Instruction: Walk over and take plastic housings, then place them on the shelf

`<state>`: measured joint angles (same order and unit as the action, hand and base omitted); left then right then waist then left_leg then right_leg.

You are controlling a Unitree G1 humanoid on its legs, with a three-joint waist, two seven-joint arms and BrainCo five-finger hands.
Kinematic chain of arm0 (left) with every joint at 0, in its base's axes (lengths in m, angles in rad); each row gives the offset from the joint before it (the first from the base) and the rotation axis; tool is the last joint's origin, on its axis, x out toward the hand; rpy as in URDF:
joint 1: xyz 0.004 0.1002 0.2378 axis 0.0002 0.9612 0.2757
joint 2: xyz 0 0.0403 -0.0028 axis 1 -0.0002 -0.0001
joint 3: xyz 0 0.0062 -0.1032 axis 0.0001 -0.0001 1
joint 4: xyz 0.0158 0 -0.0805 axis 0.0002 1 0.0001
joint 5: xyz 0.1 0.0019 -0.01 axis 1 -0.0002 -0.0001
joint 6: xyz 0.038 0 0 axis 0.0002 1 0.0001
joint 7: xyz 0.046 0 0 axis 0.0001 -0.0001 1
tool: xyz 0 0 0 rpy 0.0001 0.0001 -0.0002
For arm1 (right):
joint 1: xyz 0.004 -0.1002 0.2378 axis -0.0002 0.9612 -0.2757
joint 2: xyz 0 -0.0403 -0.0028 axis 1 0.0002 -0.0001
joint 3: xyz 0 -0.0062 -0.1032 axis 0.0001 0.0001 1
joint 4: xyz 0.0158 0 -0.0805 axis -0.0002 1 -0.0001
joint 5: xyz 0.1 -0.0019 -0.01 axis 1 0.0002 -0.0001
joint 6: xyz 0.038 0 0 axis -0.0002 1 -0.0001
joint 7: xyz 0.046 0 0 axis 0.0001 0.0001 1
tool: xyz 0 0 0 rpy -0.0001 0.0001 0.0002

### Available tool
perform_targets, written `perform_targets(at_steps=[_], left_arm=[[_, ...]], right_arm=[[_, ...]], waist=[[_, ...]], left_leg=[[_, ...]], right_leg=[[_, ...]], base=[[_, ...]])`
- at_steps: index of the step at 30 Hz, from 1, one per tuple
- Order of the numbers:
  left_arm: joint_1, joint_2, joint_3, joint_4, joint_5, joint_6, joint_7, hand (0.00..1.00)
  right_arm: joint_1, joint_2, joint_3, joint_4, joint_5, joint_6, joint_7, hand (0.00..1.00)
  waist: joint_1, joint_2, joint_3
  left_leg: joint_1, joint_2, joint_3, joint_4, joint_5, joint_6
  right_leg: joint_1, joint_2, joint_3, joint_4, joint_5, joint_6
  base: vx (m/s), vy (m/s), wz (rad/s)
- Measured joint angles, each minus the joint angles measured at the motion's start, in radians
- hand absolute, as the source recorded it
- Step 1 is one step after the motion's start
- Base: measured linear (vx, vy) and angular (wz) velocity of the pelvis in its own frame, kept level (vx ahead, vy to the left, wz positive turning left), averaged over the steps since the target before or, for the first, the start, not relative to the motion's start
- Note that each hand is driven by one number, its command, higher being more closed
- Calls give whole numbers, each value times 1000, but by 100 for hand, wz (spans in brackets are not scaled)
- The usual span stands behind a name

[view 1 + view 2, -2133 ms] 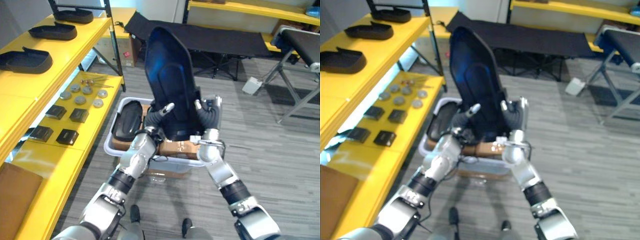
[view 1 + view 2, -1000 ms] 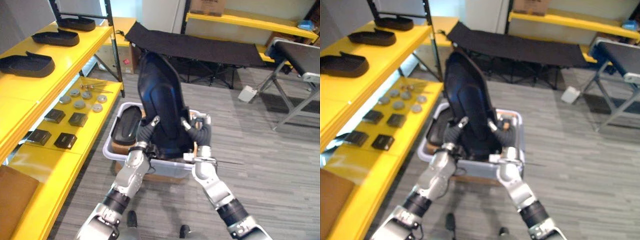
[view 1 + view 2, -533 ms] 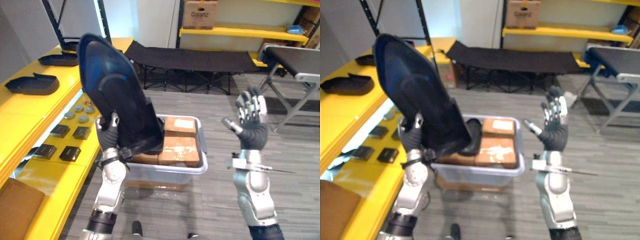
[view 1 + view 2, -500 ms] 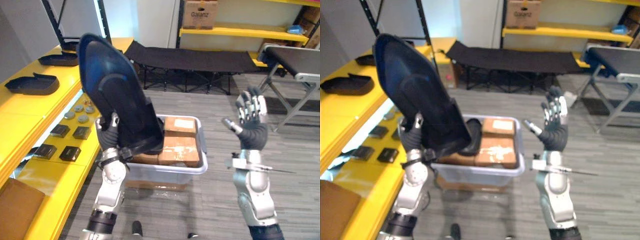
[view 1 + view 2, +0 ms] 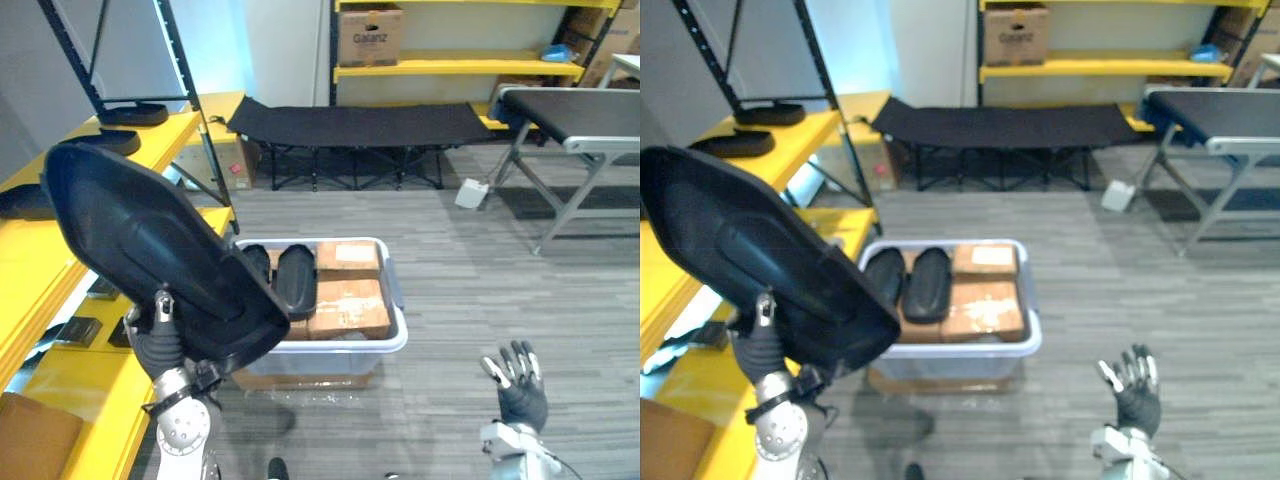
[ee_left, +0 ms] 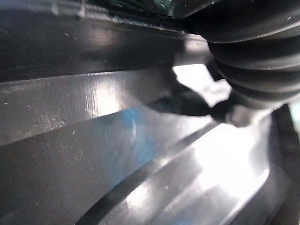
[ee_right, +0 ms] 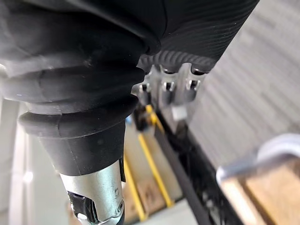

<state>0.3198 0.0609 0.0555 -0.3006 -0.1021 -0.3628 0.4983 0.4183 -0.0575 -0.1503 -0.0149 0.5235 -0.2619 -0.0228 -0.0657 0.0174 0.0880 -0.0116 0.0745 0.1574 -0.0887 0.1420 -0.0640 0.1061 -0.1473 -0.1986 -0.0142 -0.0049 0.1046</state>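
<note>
Plastic housing (image 5: 150, 260): a large black shell, raised and tilted at the left of the scene, its upper end over the yellow shelf (image 5: 25, 275). Its lower end is grasped by the left robot hand (image 5: 155, 345), thumb pinched onto the inner face (the left wrist view shows a dark tip pressed against glossy plastic). 3 shelved housings (image 5: 133, 113) lie along the upper tier, 2 of them near a black upright post (image 5: 195, 130).

Centre: a grey bin (image 5: 397, 335) on the floor holds 2 spare housings (image 5: 296, 280) beside cardboard boxes (image 5: 345, 300).

Right: the right robot hand (image 5: 518, 392) sits low, well apart from everything, fingers spread and holding nothing.

The step in hand appears to be transfer of the shell to the shelf. 1 hand bears a long shell by its end, so the grip probably takes strong leverage. A slow swing would suit, bringing the shell level over a bare stretch of the upper tier, clear of the post and the shelved housings. The grip should loosen only once the shell rests along its full length.
</note>
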Motion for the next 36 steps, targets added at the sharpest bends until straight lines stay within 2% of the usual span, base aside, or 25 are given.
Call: perform_targets(at_steps=[1, 4, 9, 11, 14, 17, 19, 22, 24, 25, 26, 27, 28, 29, 30, 31, 33, 34, 36], left_arm=[[3, 0, 13, -16, 1, 0, -1, 100], [14, 2, 91, -85, 8, 3, 1, 100], [98, -4, 193, -142, 29, 19, -34, 100], [147, -27, 223, -156, 29, 24, -87, 100], [183, -48, 242, -159, 21, 29, -150, 100], [195, -50, 249, -159, 11, 36, -200, 100], [200, -51, 249, -159, -7, 36, -226, 100], [198, -64, 248, -152, -42, 36, -274, 100], [194, -78, 242, -129, -89, 36, -325, 100], [177, -78, 229, -113, -96, 35, -343, 100], [174, -75, 215, -99, -96, 35, -355, 100], [183, -75, 205, -92, -94, 35, -366, 100], [189, -75, 204, -93, -94, 34, -370, 100], [183, -69, 200, -92, -95, 33, -373, 100], [177, -69, 198, -94, -94, 31, -373, 100], [174, -68, 197, -95, -93, 31, -373, 100], [160, -56, 190, -94, -86, 32, -375, 100], [136, -27, 165, -89, -82, 32, -378, 100], [88, 16, 152, -88, -77, 32, -392, 100]], right_arm=[[-15, -4, 11, 10, -10, 0, 1, 0], [-105, -31, 97, 59, -30, -1, -1, 0], [-286, -46, 241, 125, -98, 3, -31, 0], [-359, -47, 286, 136, -108, 3, -46, 0], [-421, -47, 299, 150, -105, 3, -46, 0], [-447, -48, 310, 153, -106, 3, -44, 0], [-459, -48, 312, 166, -106, 5, -46, 0], [-469, -49, 310, 184, -107, 10, -52, 0], [-447, -61, 301, 180, -117, 13, -64, 0], [-436, -77, 290, 179, -117, 13, -64, 0], [-428, -82, 275, 179, -116, 14, -63, 0], [-418, -85, 249, 176, -110, 14, -60, 0], [-410, -87, 244, 169, -108, 13, -59, 0], [-384, -82, 236, 148, -107, 7, -53, 0], [-374, -72, 233, 139, -108, 0, -41, 0], [-374, -63, 235, 139, -108, -4, -38, 0], [-366, -36, 238, 138, -105, -23, -21, 0], [-343, -26, 235, 127, -105, -42, -11, 0], [-331, -24, 234, 93, -112, -54, 7, 0]], waist=[[3, 1, -1], [45, 9, 0], [135, 17, 4], [170, 9, 5], [199, -8, 5], [218, -38, 19], [219, -53, 35], [217, -44, 76], [208, -26, 87], [205, -30, 88], [210, -36, 97], [211, -21, 100], [211, -7, 94], [197, -1, 89], [190, -5, 91], [189, -4, 90], [172, -24, 103], [153, -37, 110], [149, -46, 112]], left_leg=[[-8, -1, -12, 0, 0, 0], [-43, -13, -69, 0, 0, -1], [-65, -34, -136, 0, 9, -10], [-71, -50, -178, 0, 20, -9], [-78, -59, -189, 1, 25, -6], [-74, -69, -231, 6, 36, 0], [-71, -71, -258, 7, 50, 12], [-59, -75, -281, 6, 49, 6], [-71, -46, -147, 28, 9, 47], [-88, -40, -100, 56, -25, 54], [-114, -32, -40, 105, -46, 79], [-133, -26, -4, 196, -52, 89], [-126, -27, -2, 212, -58, 80], [-125, -41, -12, 179, -63, 55], [-121, -58, -14, 153, -49, 61], [-123, -65, -14, 148, -45, 57], [-128, -84, -50, 137, -41, 63], [-120, -104, -95, 115, -31, 67], [-105, -105, -147, 68, -9, 70]], right_leg=[[1, 0, -13, 1, -2, 0], [1, -2, -75, -1, -4, -2], [42, -14, -169, -16, -13, 5], [65, -20, -217, -15, -24, 8], [70, -28, -245, 0, -42, 15], [68, -42, -277, 80, -87, 15], [72, -46, -304, 123, -114, 10], [106, -43, -357, 159, -147, 14], [144, -35, -424, 147, -147, 22], [155, -45, -457, 130, -147, 22], [157, -64, -483, 124, -158, 16], [157, -77, -487, 129, -162, 22], [157, -74, -487, 130, -164, 27], [155, -78, -494, 136, -169, 38], [149, -89, -496, 145, -168, 40], [146, -93, -491, 155, -167, 42], [135, -102, -436, 192, -159, 39], [129, -104, -371, 241, -163, 21], [88, -106, -273, 341, -176, -11]], base=[[-27, 8, 55], [-25, 10, 61], [14, 11, 58], [50, -8, 56], [53, 1, 37], [68, -34, 35], [52, -77, 42], [-10, -75, 53], [-74, -57, 83], [-95, -7, 84], [-63, 20, 67], [-23, 34, 38], [43, 31, 43], [61, 46, 37], [59, 53, 36], [73, 59, 22], [71, 69, 55], [58, 79, 100], [62, 24, 87]])
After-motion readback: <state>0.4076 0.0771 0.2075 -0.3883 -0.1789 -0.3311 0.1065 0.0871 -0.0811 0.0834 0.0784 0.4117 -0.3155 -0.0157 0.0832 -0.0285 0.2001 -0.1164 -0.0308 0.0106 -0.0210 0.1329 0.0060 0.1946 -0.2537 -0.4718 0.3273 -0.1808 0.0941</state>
